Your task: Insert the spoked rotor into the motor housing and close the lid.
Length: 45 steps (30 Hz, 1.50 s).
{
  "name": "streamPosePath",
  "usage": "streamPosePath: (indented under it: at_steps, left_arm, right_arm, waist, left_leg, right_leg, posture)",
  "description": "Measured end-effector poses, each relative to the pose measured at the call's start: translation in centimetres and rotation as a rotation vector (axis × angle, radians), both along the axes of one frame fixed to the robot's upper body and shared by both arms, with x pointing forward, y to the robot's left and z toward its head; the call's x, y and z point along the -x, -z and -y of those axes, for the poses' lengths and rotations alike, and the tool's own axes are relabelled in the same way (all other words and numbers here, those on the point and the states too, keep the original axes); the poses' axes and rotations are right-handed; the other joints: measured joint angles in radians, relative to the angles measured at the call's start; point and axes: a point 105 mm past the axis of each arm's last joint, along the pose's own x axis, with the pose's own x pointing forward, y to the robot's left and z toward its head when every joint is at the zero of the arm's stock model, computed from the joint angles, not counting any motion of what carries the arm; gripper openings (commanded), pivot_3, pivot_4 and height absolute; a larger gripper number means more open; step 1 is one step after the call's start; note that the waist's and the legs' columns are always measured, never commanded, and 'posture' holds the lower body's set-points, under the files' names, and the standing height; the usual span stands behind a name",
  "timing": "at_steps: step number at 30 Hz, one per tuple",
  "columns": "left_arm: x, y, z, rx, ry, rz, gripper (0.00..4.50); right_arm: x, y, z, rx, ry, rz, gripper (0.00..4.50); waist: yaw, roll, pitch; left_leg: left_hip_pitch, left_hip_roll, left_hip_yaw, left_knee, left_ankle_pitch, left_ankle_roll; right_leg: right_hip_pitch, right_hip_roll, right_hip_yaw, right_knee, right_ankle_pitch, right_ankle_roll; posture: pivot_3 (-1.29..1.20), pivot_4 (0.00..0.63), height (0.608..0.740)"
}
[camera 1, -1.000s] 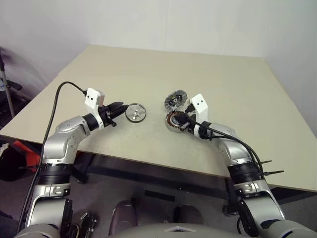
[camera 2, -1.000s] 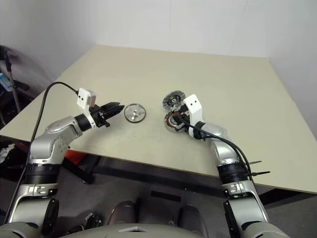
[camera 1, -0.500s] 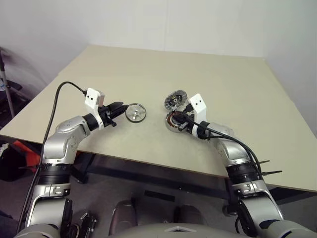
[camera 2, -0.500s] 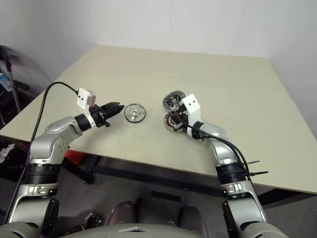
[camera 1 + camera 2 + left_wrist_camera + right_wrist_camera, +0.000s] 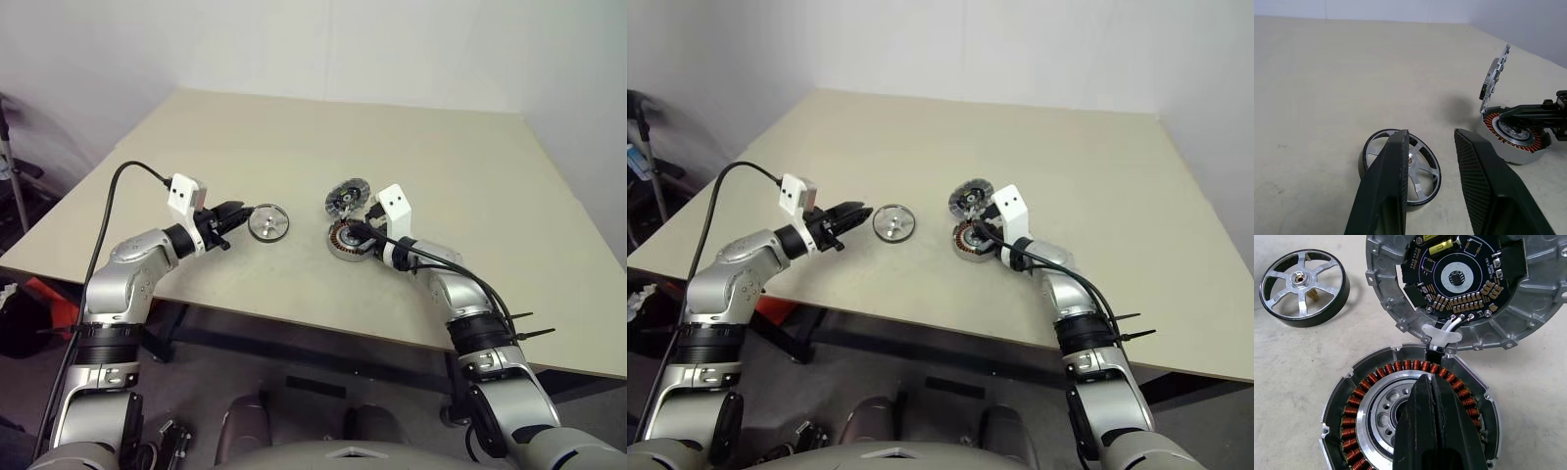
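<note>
A shiny silver spoked rotor (image 5: 1400, 164) is lying on the beige table (image 5: 245, 137) before the half-open left gripper (image 5: 1432, 169); the closed right gripper (image 5: 1436, 418) is poking into the copper-wound round motor housing (image 5: 1376, 406), its silver ribbed lid (image 5: 1464, 284) standing open

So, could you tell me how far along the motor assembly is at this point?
Nothing is assembled yet. The spoked rotor lies on the table, apart from the motor housing, whose windings are exposed. The lid stands open, tilted up at the housing's far edge. The left gripper is open by the rotor; the right gripper, shut, rests over the housing. Left: insert the rotor, close the lid.
</note>
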Motion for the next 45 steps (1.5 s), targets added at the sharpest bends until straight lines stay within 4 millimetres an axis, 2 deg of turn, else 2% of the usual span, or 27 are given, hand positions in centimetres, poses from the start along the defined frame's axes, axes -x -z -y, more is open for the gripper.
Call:
streamPosePath:
  at_steps: [12, 18, 22, 32, 40, 45]
  left_arm:
    - [0.1, 0.2, -0.1, 0.000, -0.003, -0.005, 1.58]
    - [0.1, 0.3, -0.1, -0.001, -0.005, -0.007, 1.58]
    - [0.1, 0.3, -0.2, -0.002, -0.013, -0.009, 1.58]
    - [0.1, 0.3, -0.3, -0.004, -0.019, -0.009, 1.58]
    - [0.1, 0.3, -0.3, -0.004, -0.019, -0.009, 1.58]
    - [0.1, 0.3, -0.3, -0.004, -0.019, -0.009, 1.58]
  right_arm:
    - [-0.3, -1.2, -0.3, -0.004, -0.011, 0.037, 0.02]
    - [-0.3, -1.0, -0.5, -0.007, -0.012, 0.030, 0.02]
    - [0.1, 0.1, -0.6, -0.014, 0.002, 0.003, 0.02]
    - [-0.1, 0.0, -0.1, 0.002, 0.018, 0.010, 0.02]
    - [-0.5, -2.5, 0.1, -0.014, 0.015, 0.073, 0.02]
    - [0.0, -1.5, -0.6, -0.026, 0.001, 0.037, 0.02]
  waist:
    - [0.000, 0.000, 0.000]
    - [0.000, 0.000, 0.000]
    - [0.000, 0.000, 0.000]
    - [0.000, 0.000, 0.000]
    - [0.000, 0.000, 0.000]
    - [0.000, 0.000, 0.000]
  left_leg:
    - [0.000, 0.000, 0.000, 0.000, 0.000, 0.000]
    - [0.000, 0.000, 0.000, 0.000, 0.000, 0.000]
    - [0.000, 0.000, 0.000, 0.000, 0.000, 0.000]
    - [0.000, 0.000, 0.000, 0.000, 0.000, 0.000]
    - [-0.001, 0.000, 0.000, 0.000, 0.000, 0.000]
    - [-0.001, 0.000, 0.000, 0.000, 0.000, 0.000]
  right_leg:
    - [0.000, 0.000, 0.000, 0.000, 0.000, 0.000]
    - [0.000, 0.000, 0.000, 0.000, 0.000, 0.000]
    - [0.000, 0.000, 0.000, 0.000, 0.000, 0.000]
    - [0.000, 0.000, 0.000, 0.000, 0.000, 0.000]
    - [-0.001, 0.000, 0.000, 0.000, 0.000, 0.000]
    - [-0.001, 0.000, 0.000, 0.000, 0.000, 0.000]
  posture:
    - [0.00, 0.000, 0.740]
    - [0.00, 0.000, 0.740]
    - [0.00, 0.000, 0.740]
    - [0.00, 0.000, 0.740]
    - [0.00, 0.000, 0.740]
    - [0.00, 0.000, 0.740]
